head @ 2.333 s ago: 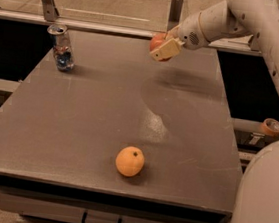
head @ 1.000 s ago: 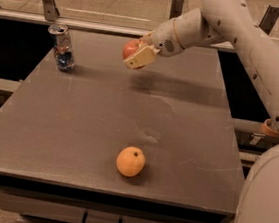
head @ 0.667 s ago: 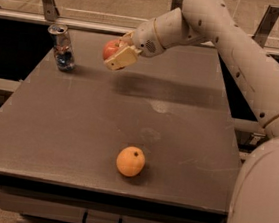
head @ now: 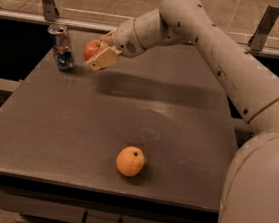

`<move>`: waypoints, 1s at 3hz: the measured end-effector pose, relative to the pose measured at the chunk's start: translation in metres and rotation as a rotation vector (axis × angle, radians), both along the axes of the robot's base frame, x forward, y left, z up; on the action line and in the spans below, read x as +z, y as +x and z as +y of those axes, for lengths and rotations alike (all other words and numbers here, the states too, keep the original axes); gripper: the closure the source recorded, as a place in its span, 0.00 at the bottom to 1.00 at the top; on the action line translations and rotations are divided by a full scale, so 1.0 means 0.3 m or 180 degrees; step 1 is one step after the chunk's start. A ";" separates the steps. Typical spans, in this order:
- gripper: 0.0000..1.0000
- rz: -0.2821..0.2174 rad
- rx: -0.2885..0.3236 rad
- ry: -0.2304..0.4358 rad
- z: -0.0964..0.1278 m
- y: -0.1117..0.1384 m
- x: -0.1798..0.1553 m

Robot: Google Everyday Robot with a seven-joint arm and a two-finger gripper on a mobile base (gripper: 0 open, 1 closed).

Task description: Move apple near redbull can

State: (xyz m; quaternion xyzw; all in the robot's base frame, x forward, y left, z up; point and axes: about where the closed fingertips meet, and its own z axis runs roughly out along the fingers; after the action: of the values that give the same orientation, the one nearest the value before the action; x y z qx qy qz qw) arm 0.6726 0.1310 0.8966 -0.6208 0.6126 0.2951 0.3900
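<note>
Gripper (head: 98,53) over the far left of the table (head: 179,113), jaws clamped on the apple (head: 91,48), held clear of the surface just right of the redbull can (head: 62,47), apart from it. Can upright near the far-left corner, shiny top showing; contents impossible to tell. Apple's right side hidden by the gripper. Paler orange fruit (head: 130,161) near the front edge, well apart. Arm (head: 225,63) reaching in from the right, its base cut off by the frame.

Light: dim, warm, overhead | Shadow: a soft one is cast on the table (head: 52,124) right of the gripper (head: 96,54), clamped on the apple (head: 90,48) near the redbull can (head: 62,47) | Glare: faint sheen mid-table
</note>
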 end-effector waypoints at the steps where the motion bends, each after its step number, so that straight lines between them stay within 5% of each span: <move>1: 1.00 0.0021 -0.0091 -0.0015 0.052 0.015 -0.036; 3: 0.58 0.0109 -0.0320 0.0023 0.139 0.068 -0.096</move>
State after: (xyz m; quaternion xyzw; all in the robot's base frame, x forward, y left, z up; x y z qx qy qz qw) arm 0.6930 0.1726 0.8679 -0.5828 0.6486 0.2879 0.3960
